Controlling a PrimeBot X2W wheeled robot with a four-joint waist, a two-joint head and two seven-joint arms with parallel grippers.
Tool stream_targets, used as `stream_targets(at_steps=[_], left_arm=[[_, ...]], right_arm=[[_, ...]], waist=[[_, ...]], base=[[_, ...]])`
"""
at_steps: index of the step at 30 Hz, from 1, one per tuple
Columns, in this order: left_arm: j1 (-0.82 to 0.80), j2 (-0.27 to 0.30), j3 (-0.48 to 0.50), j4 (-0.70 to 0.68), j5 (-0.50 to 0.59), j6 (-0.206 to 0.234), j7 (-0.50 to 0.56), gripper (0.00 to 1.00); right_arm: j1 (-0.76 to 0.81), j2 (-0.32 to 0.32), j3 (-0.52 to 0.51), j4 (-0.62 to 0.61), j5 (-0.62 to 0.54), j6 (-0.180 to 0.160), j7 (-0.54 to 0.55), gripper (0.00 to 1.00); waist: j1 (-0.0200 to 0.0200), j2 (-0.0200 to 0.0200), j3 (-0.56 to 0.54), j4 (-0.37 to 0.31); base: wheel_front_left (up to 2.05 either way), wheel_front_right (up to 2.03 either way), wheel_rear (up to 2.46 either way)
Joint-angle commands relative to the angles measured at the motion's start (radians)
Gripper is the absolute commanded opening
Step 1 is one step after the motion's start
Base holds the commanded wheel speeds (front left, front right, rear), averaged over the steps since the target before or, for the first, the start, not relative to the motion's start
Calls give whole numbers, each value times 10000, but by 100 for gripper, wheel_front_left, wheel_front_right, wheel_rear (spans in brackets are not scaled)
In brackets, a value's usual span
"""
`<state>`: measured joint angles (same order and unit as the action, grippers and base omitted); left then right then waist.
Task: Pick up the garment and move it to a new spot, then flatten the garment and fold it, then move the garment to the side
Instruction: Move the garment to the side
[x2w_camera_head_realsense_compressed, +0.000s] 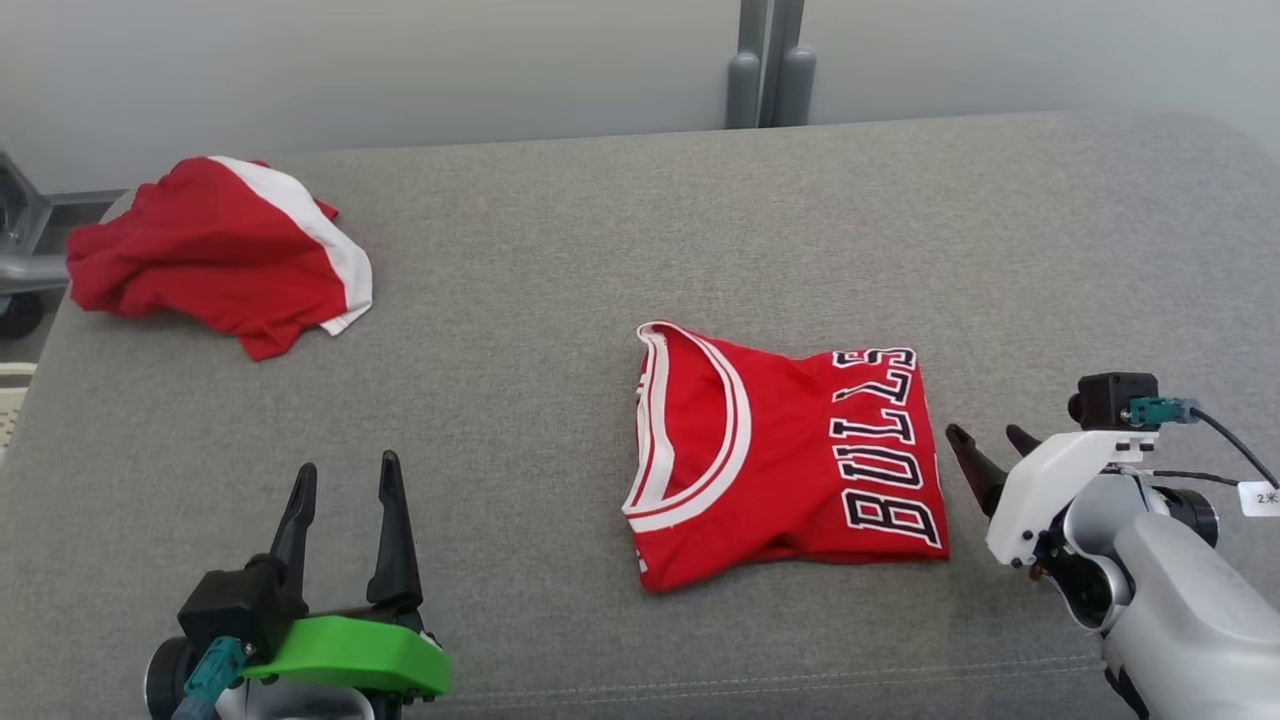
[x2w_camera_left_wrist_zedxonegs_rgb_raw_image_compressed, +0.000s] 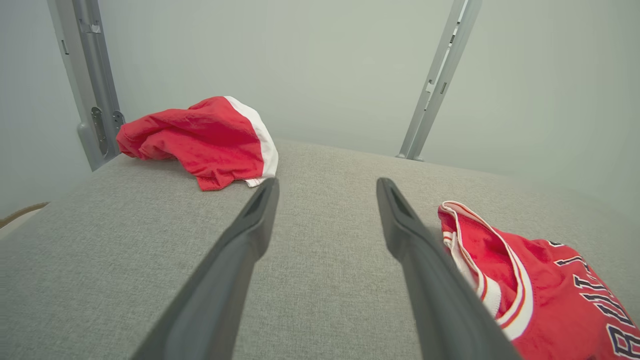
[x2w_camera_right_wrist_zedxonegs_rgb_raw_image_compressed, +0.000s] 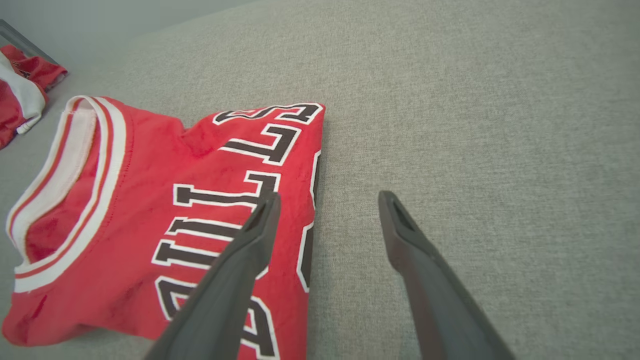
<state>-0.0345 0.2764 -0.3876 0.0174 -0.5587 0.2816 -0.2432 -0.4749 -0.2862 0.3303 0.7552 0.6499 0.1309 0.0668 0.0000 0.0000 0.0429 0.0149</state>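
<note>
The garment (x2w_camera_head_realsense_compressed: 790, 460) is a red jersey with white trim and "BULLS" lettering, lying folded into a rough square in the middle of the grey padded surface. My right gripper (x2w_camera_head_realsense_compressed: 985, 432) hovers open just to the right of its lettered edge, holding nothing. In the right wrist view the jersey (x2w_camera_right_wrist_zedxonegs_rgb_raw_image_compressed: 165, 210) lies under and left of my open gripper (x2w_camera_right_wrist_zedxonegs_rgb_raw_image_compressed: 330, 196), whose left finger overlaps the letters. My left gripper (x2w_camera_head_realsense_compressed: 347, 468) stands open and empty at the near left, well apart from the jersey. In the left wrist view the jersey's collar (x2w_camera_left_wrist_zedxonegs_rgb_raw_image_compressed: 500, 280) shows beside the gripper (x2w_camera_left_wrist_zedxonegs_rgb_raw_image_compressed: 327, 182).
A second red-and-white garment (x2w_camera_head_realsense_compressed: 220, 250) lies crumpled at the far left corner of the grey surface (x2w_camera_head_realsense_compressed: 560, 300); it also appears as a heap (x2w_camera_left_wrist_zedxonegs_rgb_raw_image_compressed: 200, 140) in the left wrist view. Grey metal posts (x2w_camera_head_realsense_compressed: 770, 70) stand behind the surface against a pale wall. A metal frame (x2w_camera_head_realsense_compressed: 20, 250) sits at the left edge.
</note>
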Motion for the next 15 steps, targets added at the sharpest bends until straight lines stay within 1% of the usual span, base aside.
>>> stream_targets(at_steps=[1,6,15], left_arm=[[-171,42,22,14,64,-25,-31,100],[-320,53,8,66,103,-65,-52,100],[-535,67,-24,144,143,-97,-66,100]], right_arm=[[-10,-105,-50,52,174,-2,241,100],[-288,-334,-95,294,698,-4,927,100],[-635,-415,237,580,1670,-2,1733,100]], waist=[[0,0,280,344],[0,0,589,805],[0,0,923,1352]], base=[[0,0,0],[0,0,0],[0,0,0]])
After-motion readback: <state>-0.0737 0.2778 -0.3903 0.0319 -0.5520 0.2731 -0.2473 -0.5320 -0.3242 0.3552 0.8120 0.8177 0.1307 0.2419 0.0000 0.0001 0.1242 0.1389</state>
